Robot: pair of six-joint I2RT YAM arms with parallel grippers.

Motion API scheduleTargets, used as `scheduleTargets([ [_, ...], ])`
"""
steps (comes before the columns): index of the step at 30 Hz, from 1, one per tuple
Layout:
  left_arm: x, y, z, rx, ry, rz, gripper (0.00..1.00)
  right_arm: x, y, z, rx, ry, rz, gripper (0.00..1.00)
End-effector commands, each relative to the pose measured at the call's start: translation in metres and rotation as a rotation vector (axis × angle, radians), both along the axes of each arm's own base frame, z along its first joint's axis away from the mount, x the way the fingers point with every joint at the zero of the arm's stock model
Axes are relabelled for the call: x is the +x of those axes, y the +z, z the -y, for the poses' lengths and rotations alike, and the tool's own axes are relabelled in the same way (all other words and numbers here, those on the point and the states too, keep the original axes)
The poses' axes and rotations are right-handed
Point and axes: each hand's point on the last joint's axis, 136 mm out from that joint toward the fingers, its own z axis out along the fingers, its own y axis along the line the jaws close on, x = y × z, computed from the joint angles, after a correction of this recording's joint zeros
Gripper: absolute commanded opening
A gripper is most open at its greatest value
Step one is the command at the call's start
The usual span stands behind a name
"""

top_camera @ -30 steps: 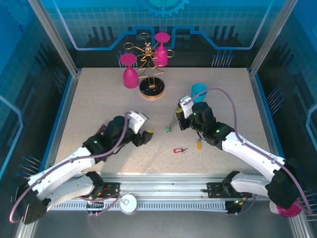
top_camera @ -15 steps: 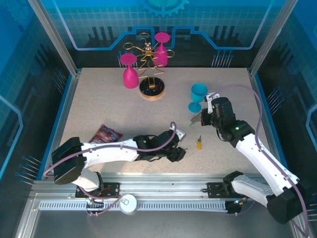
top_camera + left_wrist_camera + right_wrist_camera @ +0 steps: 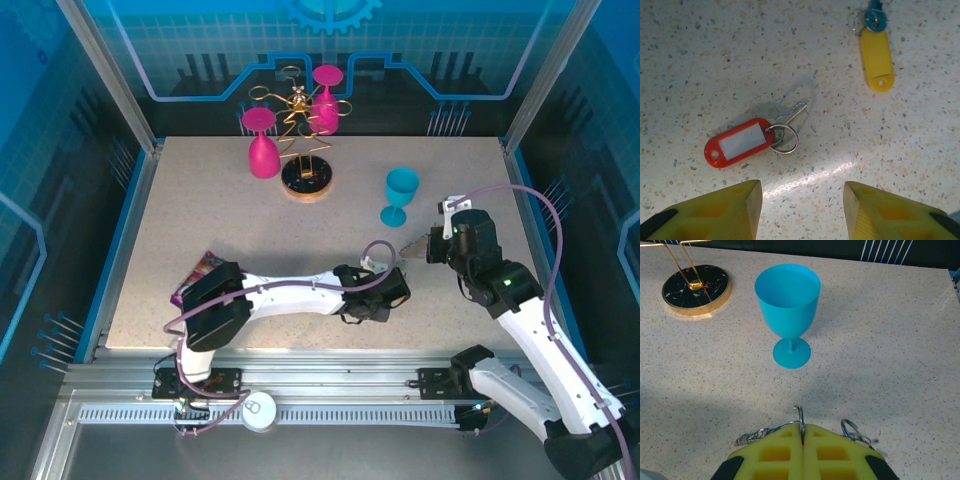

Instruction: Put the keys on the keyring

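The red key (image 3: 735, 143), a red tag with a white label, a split ring and a small metal key, lies flat on the speckled table. The yellow key (image 3: 877, 61) lies farther off, its tag joined to a blue-headed piece. My left gripper (image 3: 802, 194) hovers just short of the red key, open with only bare table between its yellow fingers (image 3: 730, 210). From above, the left gripper (image 3: 385, 295) sits near the table's front centre. My right gripper (image 3: 802, 432) is shut on the keyring (image 3: 800, 416), a thin metal loop with small rings hanging either side. It hangs beside the blue cup, right gripper (image 3: 414, 247).
A blue cup (image 3: 401, 195) stands upright just ahead of the right gripper. At the back, a gold wire rack on a round dark base (image 3: 307, 180) stands with two pink cups (image 3: 263, 145) by it. A purple snack packet (image 3: 200, 270) lies front left, beside the left arm.
My left arm has swept right along the table's front to sit over the keys. My right gripper has carried the keyring from the table's middle to the right, past the blue cup.
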Motion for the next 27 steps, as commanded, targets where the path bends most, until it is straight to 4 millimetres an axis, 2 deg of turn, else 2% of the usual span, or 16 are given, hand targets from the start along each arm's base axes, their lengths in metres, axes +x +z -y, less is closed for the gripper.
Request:
scheduleTargets([
  [1,0.006,-0.007,-0.013,0.115,0.088,0.011,0.47,-0.004,0.005,0.008,0.012,-0.036,0.009,0.00],
  [7,0.017,-0.019,-0.010,0.201,0.109,0.036,0.49,-0.006,0.004,0.007,0.021,-0.027,0.002,0.00],
  [17,0.020,-0.037,-0.007,0.274,0.117,0.019,0.49,-0.007,0.004,0.005,0.026,-0.021,0.001,0.00],
  [23,0.021,-0.042,-0.008,0.295,0.127,0.012,0.43,-0.007,0.003,0.004,0.027,-0.015,-0.001,0.00],
  [27,0.022,-0.041,-0.010,0.300,0.133,0.018,0.34,-0.007,0.003,0.004,0.026,-0.013,-0.002,0.00],
])
